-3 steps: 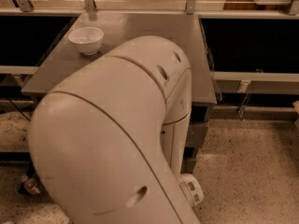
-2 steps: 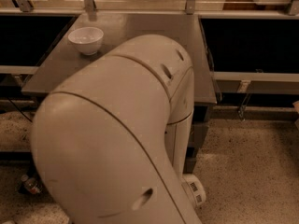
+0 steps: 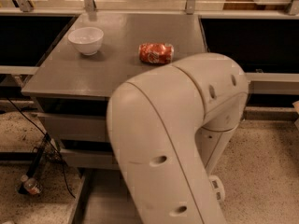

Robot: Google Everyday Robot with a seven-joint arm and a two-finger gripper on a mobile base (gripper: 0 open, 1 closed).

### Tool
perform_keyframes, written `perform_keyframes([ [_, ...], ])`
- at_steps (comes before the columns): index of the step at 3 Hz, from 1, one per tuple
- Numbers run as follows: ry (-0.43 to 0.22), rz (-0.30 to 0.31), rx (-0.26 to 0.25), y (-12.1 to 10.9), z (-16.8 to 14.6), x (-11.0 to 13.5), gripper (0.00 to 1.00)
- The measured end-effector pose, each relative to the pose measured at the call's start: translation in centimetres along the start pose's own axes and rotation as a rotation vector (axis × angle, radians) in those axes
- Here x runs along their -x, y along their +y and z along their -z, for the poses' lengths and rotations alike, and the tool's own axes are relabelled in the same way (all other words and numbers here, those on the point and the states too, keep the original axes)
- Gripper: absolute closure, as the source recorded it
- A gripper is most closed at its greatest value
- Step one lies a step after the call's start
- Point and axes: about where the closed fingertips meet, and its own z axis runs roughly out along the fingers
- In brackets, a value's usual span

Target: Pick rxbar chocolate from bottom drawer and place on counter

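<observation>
The grey counter (image 3: 117, 69) fills the upper middle of the camera view. The bottom drawer (image 3: 100, 202) stands pulled out below it at the lower left; only a strip of its grey floor shows. The rxbar chocolate is hidden or out of view. My big white arm (image 3: 173, 139) covers the lower middle and right of the view. The gripper is mostly hidden behind the arm.
A white bowl (image 3: 86, 40) stands on the counter's back left. A red soda can (image 3: 156, 53) lies on its side near the counter's middle. Two shut grey drawer fronts (image 3: 74, 127) sit under the counter. A black cable and a bottle (image 3: 31, 185) lie on the floor at the left.
My arm has swung to the right and lower in the view, uncovering the red can, the counter's middle and the drawer fronts.
</observation>
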Motion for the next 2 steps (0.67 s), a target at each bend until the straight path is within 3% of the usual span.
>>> perform_keyframes([
  [1, 0.040, -0.070, -0.004, -2.1, -1.4, -3.6, 1.00],
  [2, 0.065, -0.112, -0.011, -3.6, -2.3, -5.7, 1.00],
])
